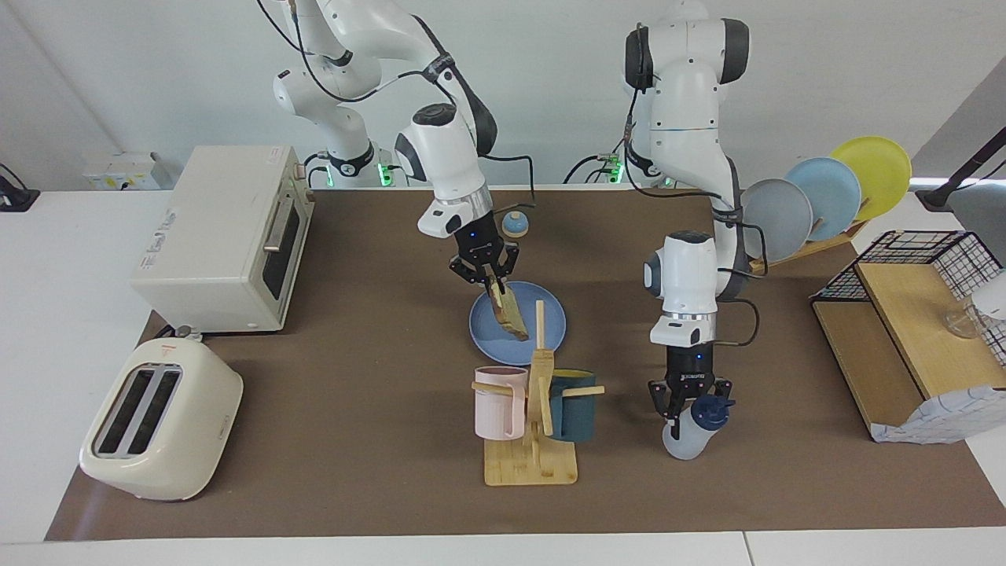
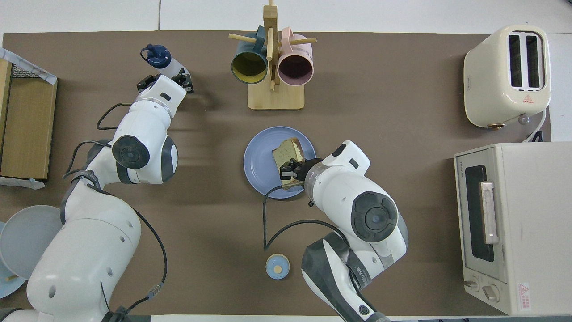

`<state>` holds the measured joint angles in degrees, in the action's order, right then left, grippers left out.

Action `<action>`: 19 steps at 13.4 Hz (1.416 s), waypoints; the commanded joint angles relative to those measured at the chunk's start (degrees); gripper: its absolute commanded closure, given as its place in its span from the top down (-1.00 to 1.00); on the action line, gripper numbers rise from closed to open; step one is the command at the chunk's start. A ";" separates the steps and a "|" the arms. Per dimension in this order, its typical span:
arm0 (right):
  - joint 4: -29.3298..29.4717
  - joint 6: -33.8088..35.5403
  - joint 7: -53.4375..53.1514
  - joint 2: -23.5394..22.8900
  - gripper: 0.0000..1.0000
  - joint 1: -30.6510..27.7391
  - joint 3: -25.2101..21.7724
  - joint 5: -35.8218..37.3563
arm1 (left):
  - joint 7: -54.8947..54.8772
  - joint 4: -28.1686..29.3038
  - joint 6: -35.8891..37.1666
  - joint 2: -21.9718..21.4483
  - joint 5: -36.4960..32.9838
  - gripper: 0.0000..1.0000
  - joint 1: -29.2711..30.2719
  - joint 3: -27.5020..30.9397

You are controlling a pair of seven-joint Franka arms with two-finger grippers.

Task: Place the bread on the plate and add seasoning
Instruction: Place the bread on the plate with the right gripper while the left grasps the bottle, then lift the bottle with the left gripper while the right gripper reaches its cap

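Farther from the robots than the round periwinkle-blue plate (image 1: pixel 550 334), the translucent navy-capped squeeze bottle (image 1: pixel 692 428) leans in the left gripper (image 1: pixel 685 401), while the right gripper (image 1: pixel 489 277), clamping the tan toast slice (image 1: pixel 511 314) edge-down on that plate, should lower it flat before releasing.

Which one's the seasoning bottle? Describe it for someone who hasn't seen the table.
Start at the wooden mug tree with the pink mug and teal mug. Beside it, toward the left arm's end, the left gripper is at a translucent white squeeze bottle, the only item with a navy flip cap.
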<state>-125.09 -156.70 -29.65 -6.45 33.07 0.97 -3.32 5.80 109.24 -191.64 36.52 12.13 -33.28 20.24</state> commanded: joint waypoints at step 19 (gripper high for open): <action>39.04 43.93 -1.62 -8.23 1.00 -3.18 -0.01 -8.89 | -20.27 -0.18 41.49 -23.58 -3.96 -1.00 1.03 -1.34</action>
<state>-89.73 -116.13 -29.97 -12.94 31.22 0.87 -9.30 -8.97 106.18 -155.53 17.99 8.22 -31.32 18.91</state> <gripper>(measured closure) 0.000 0.542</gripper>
